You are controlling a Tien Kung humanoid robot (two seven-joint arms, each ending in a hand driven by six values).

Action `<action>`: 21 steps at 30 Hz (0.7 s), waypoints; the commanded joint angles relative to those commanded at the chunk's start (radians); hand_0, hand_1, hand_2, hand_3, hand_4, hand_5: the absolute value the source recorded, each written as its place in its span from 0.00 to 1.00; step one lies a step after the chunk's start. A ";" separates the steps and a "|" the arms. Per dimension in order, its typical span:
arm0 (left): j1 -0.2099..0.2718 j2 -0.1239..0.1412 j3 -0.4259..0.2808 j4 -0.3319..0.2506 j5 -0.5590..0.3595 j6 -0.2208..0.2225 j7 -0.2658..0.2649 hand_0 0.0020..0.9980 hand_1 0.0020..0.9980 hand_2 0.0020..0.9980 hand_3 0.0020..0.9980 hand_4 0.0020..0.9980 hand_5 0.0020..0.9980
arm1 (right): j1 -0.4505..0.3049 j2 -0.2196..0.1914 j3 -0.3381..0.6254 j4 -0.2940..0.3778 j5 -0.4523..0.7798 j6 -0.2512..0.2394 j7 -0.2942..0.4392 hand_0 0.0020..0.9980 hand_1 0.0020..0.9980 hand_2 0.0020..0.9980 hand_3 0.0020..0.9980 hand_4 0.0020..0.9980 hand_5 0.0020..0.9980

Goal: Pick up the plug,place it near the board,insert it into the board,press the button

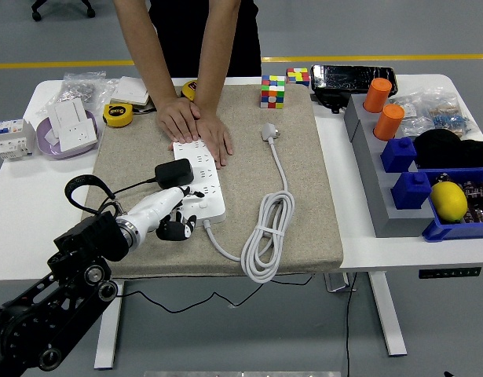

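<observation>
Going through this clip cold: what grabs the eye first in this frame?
A person's two hands press down on the far end of a white power strip on the beige mat. At the strip's near end the robot's left hand sits by the black plug adapter seated in it. On the right, a coiled white cable and a yellow lemon stand out.

Looks like a robotics lab or test workshop: grey floor with a yellow line (pixel 367 60), a height-adjustable white surface (pixel 21 228), blue parts bins (pixel 453 229), a circuit breaker (pixel 12 138), tape measures (pixel 118 115) and bagged hardware (pixel 82 84) scattered around a felt mat (pixel 304 181).
</observation>
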 joint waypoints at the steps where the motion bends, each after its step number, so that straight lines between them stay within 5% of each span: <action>1: 0.001 0.000 -0.001 0.000 0.002 -0.003 0.001 0.20 0.03 0.15 0.84 0.40 0.06 | 0.000 0.000 -0.001 0.000 0.001 0.000 0.000 0.83 0.76 0.76 0.79 1.00 0.84; 21: 0.002 0.001 0.011 0.005 0.003 -0.007 -0.001 0.20 0.03 0.15 0.76 0.39 0.06 | 0.001 0.003 0.001 0.000 0.001 0.000 0.001 0.83 0.76 0.76 0.79 1.00 0.84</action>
